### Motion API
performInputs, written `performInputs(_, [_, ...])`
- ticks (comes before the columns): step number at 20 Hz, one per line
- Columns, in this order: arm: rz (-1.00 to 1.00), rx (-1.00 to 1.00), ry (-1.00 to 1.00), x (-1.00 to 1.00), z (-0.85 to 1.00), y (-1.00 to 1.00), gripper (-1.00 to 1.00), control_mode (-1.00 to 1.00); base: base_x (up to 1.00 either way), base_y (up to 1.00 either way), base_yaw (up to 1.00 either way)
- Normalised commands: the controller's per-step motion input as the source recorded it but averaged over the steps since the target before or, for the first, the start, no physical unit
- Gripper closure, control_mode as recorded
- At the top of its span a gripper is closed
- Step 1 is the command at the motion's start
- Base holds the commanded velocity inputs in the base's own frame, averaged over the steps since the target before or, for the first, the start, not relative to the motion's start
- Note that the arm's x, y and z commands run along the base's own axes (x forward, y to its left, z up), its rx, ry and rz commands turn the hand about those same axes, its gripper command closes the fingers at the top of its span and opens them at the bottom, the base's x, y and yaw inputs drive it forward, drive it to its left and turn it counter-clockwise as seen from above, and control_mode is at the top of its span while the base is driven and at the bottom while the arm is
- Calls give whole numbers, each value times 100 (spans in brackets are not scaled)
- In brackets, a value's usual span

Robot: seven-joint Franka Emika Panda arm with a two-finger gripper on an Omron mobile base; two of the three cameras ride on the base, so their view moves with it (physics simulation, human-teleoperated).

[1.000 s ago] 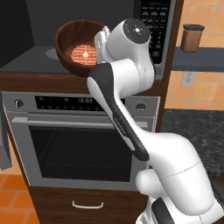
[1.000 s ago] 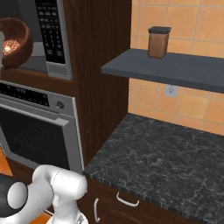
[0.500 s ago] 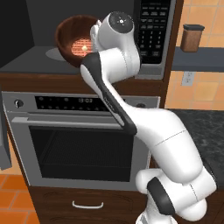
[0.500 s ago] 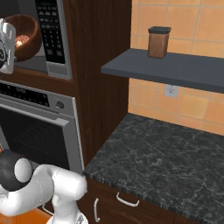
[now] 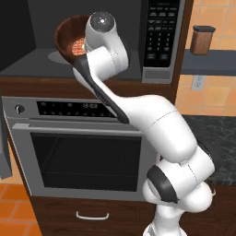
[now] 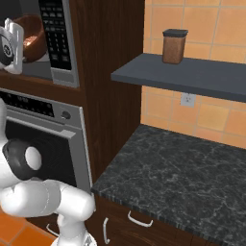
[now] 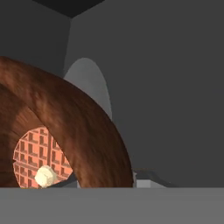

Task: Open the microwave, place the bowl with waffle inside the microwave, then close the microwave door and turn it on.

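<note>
The microwave (image 5: 41, 27) stands open, its dark cavity and round grey turntable (image 7: 89, 87) exposed, with the black keypad (image 5: 161, 37) at its right. My gripper (image 7: 105, 181) is shut on the rim of the reddish-brown bowl (image 5: 68, 34), which hangs tilted just above the turntable (image 5: 56, 56) inside the cavity. The waffle (image 7: 37, 153) lies in the bowl, a pale lump on top of it. From the right base view the bowl (image 6: 32, 36) sits left of the keypad (image 6: 55, 33). A grey panel (image 5: 4, 152) at the left edge looks like the swung-open door.
The silver wall oven (image 5: 87, 152) with its bar handle sits directly under the microwave. A brown canister (image 6: 173, 45) stands on the grey shelf (image 6: 192, 74) to the right, above a dark stone counter (image 6: 182, 168).
The arm has straightened and carried the bowl up and deeper into the microwave cavity. The grip on the bowl is unchanged.
</note>
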Motion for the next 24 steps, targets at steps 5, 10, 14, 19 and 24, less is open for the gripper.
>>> performInputs(5, [-3,-3,1,54,3,29,100,-100,0,0,0])
performInputs(10, [-4,0,0,15,-16,-4,100,-100,0,0,0])
performInputs(14, [-3,2,-10,0,-40,-11,-100,-100,0,0,0])
performInputs(19, [0,14,-32,-5,-6,-4,-100,-100,0,0,0])
performInputs(24, [0,6,-44,-56,-17,0,-100,-100,0,0,0])
